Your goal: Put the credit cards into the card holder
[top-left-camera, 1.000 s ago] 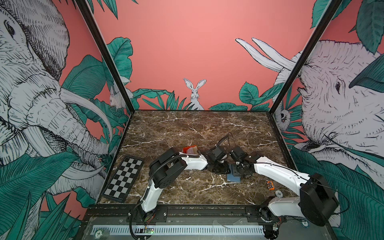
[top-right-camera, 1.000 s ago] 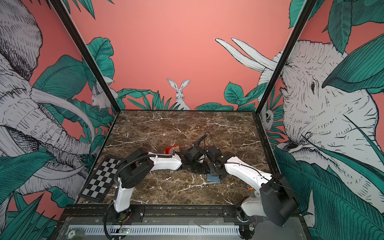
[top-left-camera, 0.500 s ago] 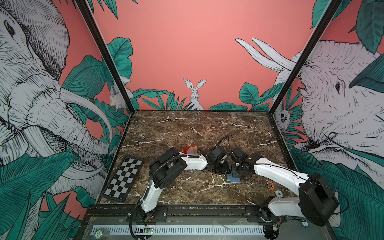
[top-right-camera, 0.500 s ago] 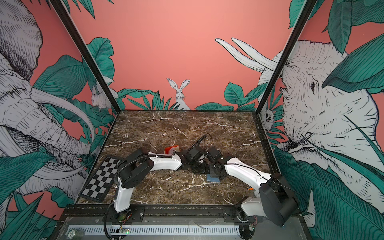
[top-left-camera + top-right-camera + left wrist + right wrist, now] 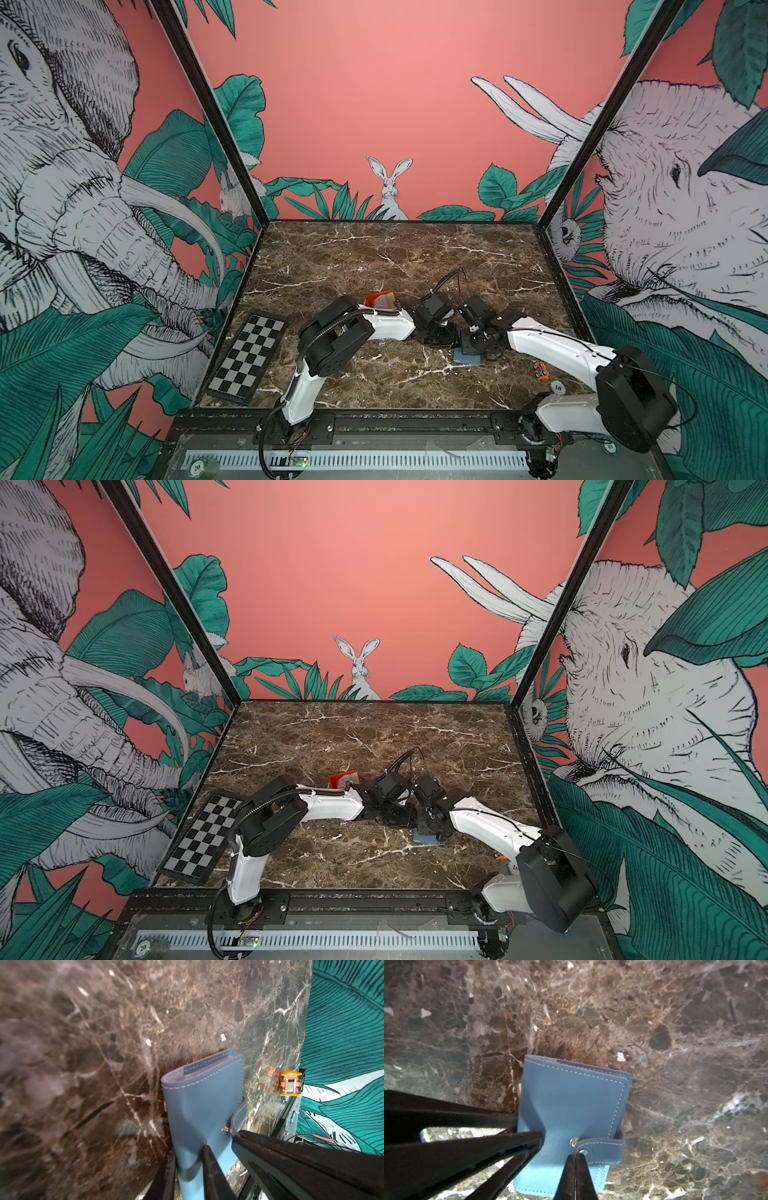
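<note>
card holder [image 5: 466, 357] was mostly hidden under left gripper [image 5: 442, 337] and right gripper [image 5: 471, 338] | credit cards [image 5: 383, 299] beyond card holder sat partly behind left arm [image 5: 386, 326], too small to count

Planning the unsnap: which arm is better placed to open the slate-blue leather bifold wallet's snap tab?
Right, probably: right gripper sits shut at the snap tab; left gripper clamps the slate-blue wallet.

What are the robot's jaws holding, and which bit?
Both hold the blue card holder. The left gripper pinches its cover by the folded side; the right gripper, jaws shut, pinches the end of the snap tab.
</note>
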### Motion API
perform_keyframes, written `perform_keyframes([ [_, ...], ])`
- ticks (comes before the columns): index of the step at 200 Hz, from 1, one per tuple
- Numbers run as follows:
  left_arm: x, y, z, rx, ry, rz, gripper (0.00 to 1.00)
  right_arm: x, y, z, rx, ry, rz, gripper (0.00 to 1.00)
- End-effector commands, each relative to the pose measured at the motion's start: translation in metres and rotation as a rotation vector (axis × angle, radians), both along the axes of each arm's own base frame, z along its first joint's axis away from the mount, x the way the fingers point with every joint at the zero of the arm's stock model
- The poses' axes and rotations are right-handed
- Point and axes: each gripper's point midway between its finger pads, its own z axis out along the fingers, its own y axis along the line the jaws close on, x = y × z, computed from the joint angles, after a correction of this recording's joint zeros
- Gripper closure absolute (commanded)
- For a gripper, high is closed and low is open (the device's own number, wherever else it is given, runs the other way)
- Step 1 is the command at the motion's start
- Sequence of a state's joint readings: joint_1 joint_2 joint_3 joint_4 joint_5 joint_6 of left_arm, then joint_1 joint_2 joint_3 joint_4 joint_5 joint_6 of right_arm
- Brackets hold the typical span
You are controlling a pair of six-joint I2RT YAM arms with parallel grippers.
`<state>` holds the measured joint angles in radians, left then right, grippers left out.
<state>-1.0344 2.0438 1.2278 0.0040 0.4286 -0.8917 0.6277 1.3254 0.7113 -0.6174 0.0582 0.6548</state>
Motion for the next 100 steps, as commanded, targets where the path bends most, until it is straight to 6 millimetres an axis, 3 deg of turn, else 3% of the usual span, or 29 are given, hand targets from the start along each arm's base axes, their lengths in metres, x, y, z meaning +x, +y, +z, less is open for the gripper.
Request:
perform_keyframes([
  [1,-0.0031,0.0044,-0.0040,0.016,0.012,0.002,0.76,0.0014,-0.0006,-0.0007,0.006,-0.007,-0.013,1.00],
  [63,-0.0037,0.0047,-0.0059,0.020,0.014,0.000,0.76,0.0073,-0.0057,0.0029,0.002,-0.023,-0.036,1.00],
  [100,-0.0039,0.0043,-0.0064,0.020,0.016,0.000,0.76,0.0085,0.0014,-0.0009,0.032,-0.012,-0.026,1.00],
])
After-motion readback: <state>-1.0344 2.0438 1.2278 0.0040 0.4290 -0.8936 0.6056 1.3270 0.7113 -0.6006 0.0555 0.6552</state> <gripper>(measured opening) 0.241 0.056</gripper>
